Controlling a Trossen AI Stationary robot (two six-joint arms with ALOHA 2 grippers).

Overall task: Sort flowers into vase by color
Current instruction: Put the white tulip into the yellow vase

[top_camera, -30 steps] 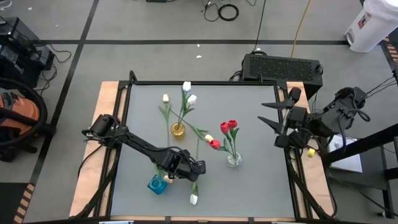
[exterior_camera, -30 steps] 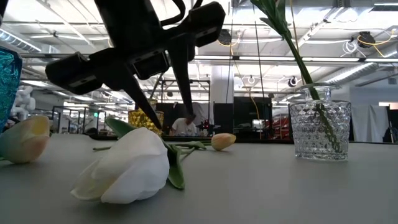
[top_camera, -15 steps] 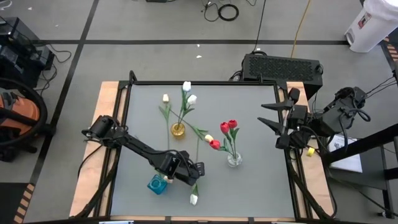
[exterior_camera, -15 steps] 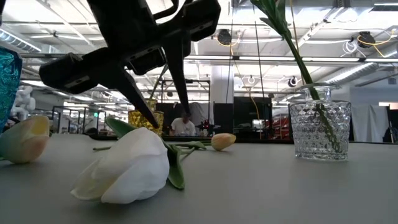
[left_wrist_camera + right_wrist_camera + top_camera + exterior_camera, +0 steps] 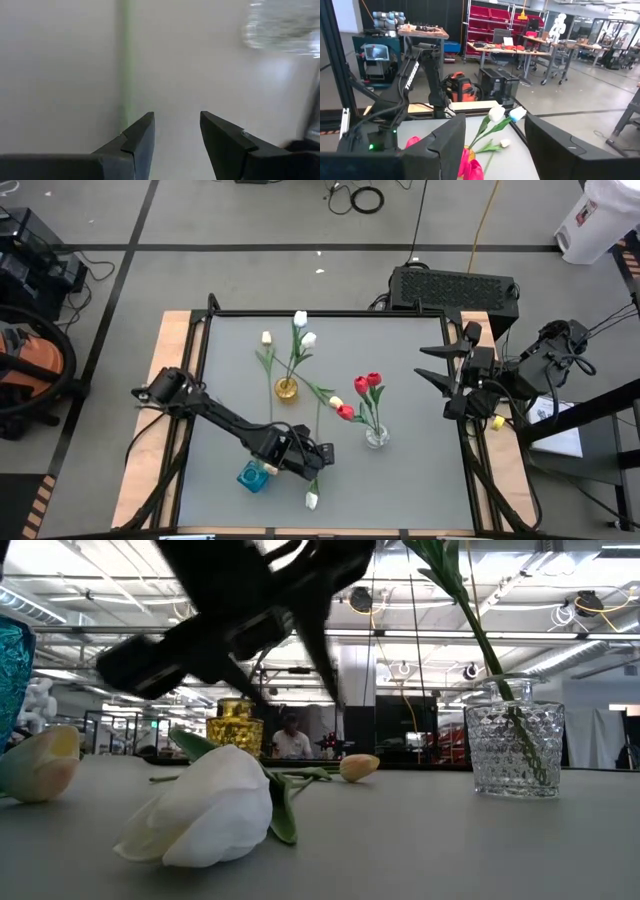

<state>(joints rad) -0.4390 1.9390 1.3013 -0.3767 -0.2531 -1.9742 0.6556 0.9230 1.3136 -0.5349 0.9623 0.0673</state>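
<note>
At front left: teal vase [image 5: 253,476], left gripper [image 5: 322,457] beside it, jaws spread over white tulip's [image 5: 312,500] stem [image 5: 124,60]. Step: pickup. You lower, pinch stem next. Right gripper [image 5: 432,381] waits at table's edge, jaws spread.

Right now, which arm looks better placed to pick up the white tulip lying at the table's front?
Left: its open hand hovers just above the white tulip's stem, while the right hand waits at the table's far edge.

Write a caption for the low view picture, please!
White fabric tulip lying on grey table beneath left end effector.
</note>
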